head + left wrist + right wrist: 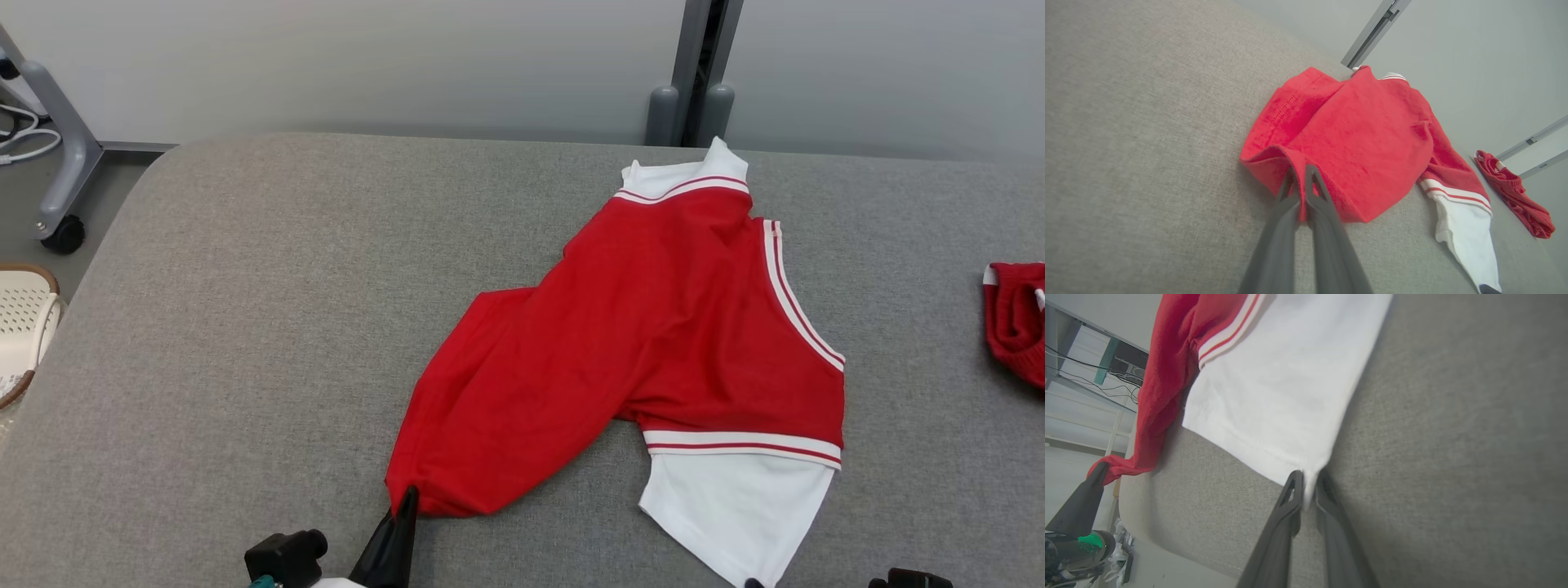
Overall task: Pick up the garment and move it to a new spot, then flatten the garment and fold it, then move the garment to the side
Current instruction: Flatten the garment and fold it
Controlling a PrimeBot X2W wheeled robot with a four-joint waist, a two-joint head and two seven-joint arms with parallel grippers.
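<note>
The garment (pixel 653 327) is a red shirt with white sleeves and striped trim, lying crumpled across the grey padded table (pixel 245 327). My left gripper (pixel 406 494) is at the near edge, shut on the red hem corner (pixel 1300 192), which bunches between the fingers (pixel 1300 171). In the right wrist view my right gripper (pixel 1309 477) pinches the near corner of the white sleeve (pixel 1282 375), with cloth caught between the nearly closed fingers. Its tip (pixel 751 583) peeks in at the bottom of the head view. The left gripper (pixel 1086 494) also shows there, holding red cloth.
A second red cloth (pixel 1016 318) lies bunched at the table's right edge. A white perforated basket (pixel 20 327) sits off the table's left side, beside a wheeled grey stand (pixel 65 163). A grey post (pixel 694 82) rises behind the table's far edge.
</note>
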